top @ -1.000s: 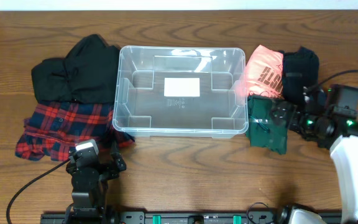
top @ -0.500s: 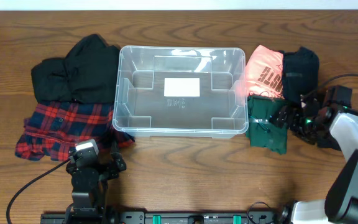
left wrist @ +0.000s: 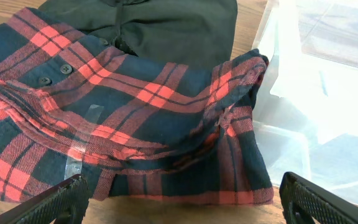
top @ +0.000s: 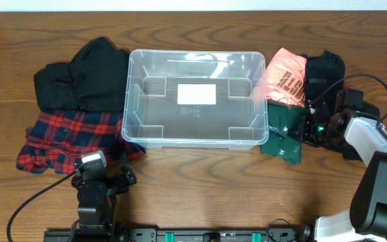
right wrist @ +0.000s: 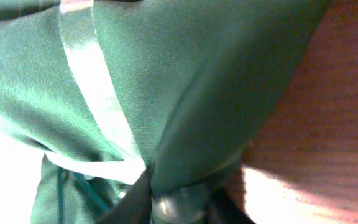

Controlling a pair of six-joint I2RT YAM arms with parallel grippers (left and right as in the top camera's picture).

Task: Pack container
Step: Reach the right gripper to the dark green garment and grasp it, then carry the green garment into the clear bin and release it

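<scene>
While the container (top: 134,101) sits on the counter (top: 200,181), the right jaws pinch a green cloth (top: 281,134) just beside it; the left jaws gape wide near a plaid shirt (left wrist: 135,118) at its other side.

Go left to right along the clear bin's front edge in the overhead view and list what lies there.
Red-and-black plaid shirt → clear plastic rectangular bin → dark green folded cloth → right arm's fingers, pinching that cloth.
</scene>
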